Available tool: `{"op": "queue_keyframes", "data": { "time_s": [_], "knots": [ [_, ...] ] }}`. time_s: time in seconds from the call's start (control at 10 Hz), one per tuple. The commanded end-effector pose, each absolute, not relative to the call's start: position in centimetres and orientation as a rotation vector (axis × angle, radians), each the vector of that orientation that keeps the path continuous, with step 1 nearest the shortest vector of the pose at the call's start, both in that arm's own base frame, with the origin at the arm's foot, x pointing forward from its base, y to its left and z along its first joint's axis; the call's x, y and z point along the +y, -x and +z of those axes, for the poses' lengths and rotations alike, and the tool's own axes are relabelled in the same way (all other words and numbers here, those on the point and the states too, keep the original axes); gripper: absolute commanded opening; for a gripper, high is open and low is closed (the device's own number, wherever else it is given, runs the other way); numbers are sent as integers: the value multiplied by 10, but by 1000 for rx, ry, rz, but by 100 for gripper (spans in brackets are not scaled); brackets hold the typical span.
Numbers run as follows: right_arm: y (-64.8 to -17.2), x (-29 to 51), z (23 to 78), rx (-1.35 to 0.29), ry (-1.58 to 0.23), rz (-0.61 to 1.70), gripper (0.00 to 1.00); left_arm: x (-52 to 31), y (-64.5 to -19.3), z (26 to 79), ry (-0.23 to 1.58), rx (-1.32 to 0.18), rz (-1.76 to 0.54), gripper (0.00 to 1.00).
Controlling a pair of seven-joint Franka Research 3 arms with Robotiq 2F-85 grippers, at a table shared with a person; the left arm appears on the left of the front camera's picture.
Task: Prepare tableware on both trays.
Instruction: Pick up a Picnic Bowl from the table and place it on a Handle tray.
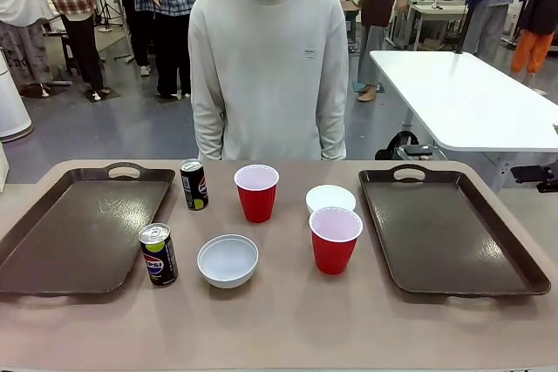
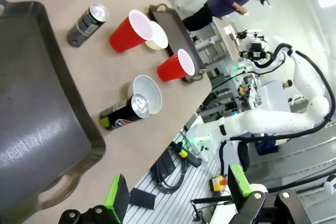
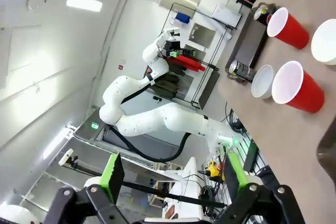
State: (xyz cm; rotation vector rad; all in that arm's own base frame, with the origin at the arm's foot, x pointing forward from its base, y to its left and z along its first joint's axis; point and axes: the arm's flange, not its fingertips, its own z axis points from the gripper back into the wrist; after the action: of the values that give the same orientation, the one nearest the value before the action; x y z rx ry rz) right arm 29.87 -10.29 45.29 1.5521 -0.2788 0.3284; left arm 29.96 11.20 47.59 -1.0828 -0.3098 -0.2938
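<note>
Around the near bowl (image 1: 227, 260), on a matt beige worktop (image 1: 288, 320):

- Near bowl: small, round, smooth and white, standing open side up.
- Near can (image 1: 159, 254): slim dark metal cylinder with a Pepsi logo. It stands upright just left of the bowl, not touching it.
- Far can (image 1: 193, 184): same shape, behind and left of the bowl. Its print is hard to read.
- Far cup (image 1: 256, 192): tapered red plastic, white inside, behind the bowl.
- Near cup (image 1: 335, 239): same make, right of the bowl.
- Far bowl (image 1: 330, 199): white, behind and right of the bowl. The near cup hides its front edge.
- Left tray (image 1: 52, 241): glossy dark brown plastic, rectangular, with a raised rim, rounded corners and loop handles. It lies left of the bowl, past the near can. One corner is cut off by the frame.
- Right tray (image 1: 445, 241): matching, right of the bowl, beyond the near cup.
- Left hand (image 2: 178, 190): black fingers with green pads, spread, pinching nothing, well apart from the bowl.
- Right hand (image 3: 173, 174): same build, also spread and holding nothing.
- Person (image 1: 268, 67): pale sweatshirt, standing behind the bowl. The worktop's far edge hides the hands.
</note>
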Motion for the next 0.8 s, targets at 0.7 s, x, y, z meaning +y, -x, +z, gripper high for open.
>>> {"op": "queue_keyframes", "data": {
  "time_s": [0.7],
  "knots": [
    [-296, -112, 448, -301, -1603, 323, 100, 111, -299, 474, 1107, -332, -307, 100]
  ]
}}
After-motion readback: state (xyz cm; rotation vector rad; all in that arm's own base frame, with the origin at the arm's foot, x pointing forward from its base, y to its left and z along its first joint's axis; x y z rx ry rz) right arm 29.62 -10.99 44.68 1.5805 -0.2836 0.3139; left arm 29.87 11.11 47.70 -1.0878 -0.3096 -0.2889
